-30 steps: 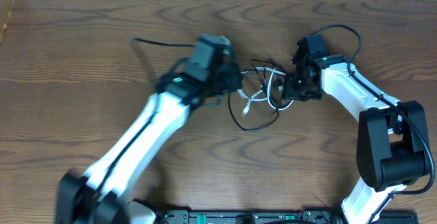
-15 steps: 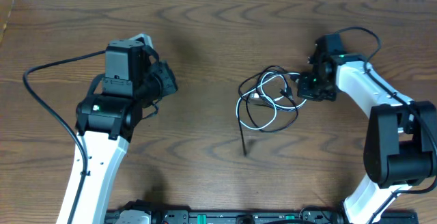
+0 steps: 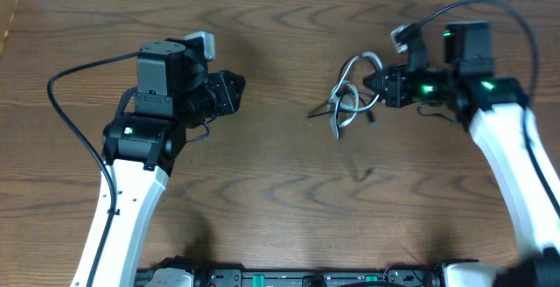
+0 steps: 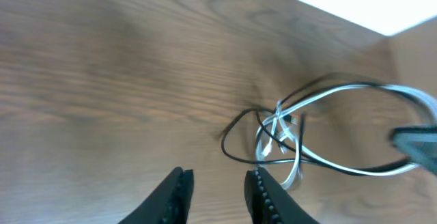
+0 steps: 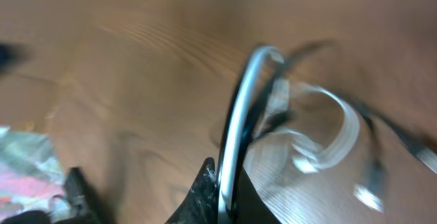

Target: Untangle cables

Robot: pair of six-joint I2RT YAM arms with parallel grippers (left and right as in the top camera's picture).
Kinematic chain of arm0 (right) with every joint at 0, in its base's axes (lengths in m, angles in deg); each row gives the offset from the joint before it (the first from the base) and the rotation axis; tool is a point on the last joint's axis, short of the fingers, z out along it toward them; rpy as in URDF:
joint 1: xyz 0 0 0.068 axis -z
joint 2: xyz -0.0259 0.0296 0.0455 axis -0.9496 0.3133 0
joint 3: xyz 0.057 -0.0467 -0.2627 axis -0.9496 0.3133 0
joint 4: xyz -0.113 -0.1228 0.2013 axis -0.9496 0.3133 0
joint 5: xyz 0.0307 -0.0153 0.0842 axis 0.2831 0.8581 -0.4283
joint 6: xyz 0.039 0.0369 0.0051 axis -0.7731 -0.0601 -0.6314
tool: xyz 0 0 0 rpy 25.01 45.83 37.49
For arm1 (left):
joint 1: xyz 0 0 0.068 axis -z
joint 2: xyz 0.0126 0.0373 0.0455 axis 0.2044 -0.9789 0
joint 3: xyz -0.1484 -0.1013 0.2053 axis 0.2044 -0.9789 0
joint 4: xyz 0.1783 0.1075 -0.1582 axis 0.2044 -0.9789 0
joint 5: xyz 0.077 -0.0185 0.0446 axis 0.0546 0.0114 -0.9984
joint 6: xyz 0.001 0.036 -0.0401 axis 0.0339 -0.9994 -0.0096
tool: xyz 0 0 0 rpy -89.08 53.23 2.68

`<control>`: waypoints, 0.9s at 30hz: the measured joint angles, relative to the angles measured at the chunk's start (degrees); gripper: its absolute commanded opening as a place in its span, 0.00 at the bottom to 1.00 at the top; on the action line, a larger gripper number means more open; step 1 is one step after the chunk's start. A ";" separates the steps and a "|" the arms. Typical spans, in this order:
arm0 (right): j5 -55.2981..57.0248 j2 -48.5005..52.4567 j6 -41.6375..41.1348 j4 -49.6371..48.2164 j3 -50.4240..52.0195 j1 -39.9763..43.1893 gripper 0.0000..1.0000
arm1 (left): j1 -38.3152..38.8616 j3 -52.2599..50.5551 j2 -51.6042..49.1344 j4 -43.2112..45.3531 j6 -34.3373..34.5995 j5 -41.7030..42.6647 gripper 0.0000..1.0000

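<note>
Cables [image 3: 348, 96] are found as one tangled bundle in the far right part of the scene, gripped at their right side by the right gripper [image 3: 376, 86].

The wooden table [image 3: 289, 208] is seen to fill the overhead view. The left arm [image 3: 131, 208] is extended from the near left edge toward the far left-centre. The right arm [image 3: 512, 156] is extended from the near right edge toward the far right. A thick black lead [image 3: 66, 86] is looped out to the left of the left arm.

The left gripper [image 3: 234, 94] is pointed right toward the bundle and is held well apart from it. In the left wrist view its fingers [image 4: 179, 193] are parted, with bare wood between them and nothing grasped. The right gripper is pointed left. Its wrist view is blurred, but the jaws are seen clenched on the white cord [image 5: 235, 121], with dark strands pressed alongside it.

In the bundle, the white cord is looped through the black cords [image 4: 223, 144], and the crossings are concentrated at the bundle's middle. A single black end [image 3: 317, 110] is projected to the left of the bundle. Whether the lower loops are resting on the table cannot be determined.
</note>
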 measured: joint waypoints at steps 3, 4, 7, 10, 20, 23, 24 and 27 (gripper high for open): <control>-2.51 -6.10 0.20 -0.13 -0.37 -0.85 0.01 | 0.90 0.00 -0.04 1.60 -0.22 2.16 0.45; -2.93 -7.58 0.20 -0.04 -0.39 -1.44 0.01 | 1.33 0.00 -0.13 1.95 -0.15 2.62 0.48; -3.80 -9.35 0.11 0.13 -0.39 -3.28 0.01 | 3.56 0.00 -1.25 3.91 -0.35 3.50 0.55; -4.00 -8.94 -0.35 0.46 -0.37 -4.81 0.01 | 6.40 0.00 -3.48 6.62 -0.31 4.13 0.58; -4.39 -8.63 -3.34 0.66 -0.37 -5.55 0.01 | 14.62 0.00 -10.88 15.37 2.19 5.03 0.59; -5.38 -8.63 -4.59 0.13 -0.37 -5.53 0.01 | 15.19 0.00 -13.64 18.71 5.18 4.96 0.59; -5.92 -8.63 -5.03 -0.13 -0.37 -5.51 0.01 | 15.19 0.00 -14.53 19.78 6.12 4.85 0.59; -8.50 -8.63 -5.92 -2.29 -0.37 -5.25 0.01 | 15.19 -0.02 -16.28 24.72 7.98 6.01 0.59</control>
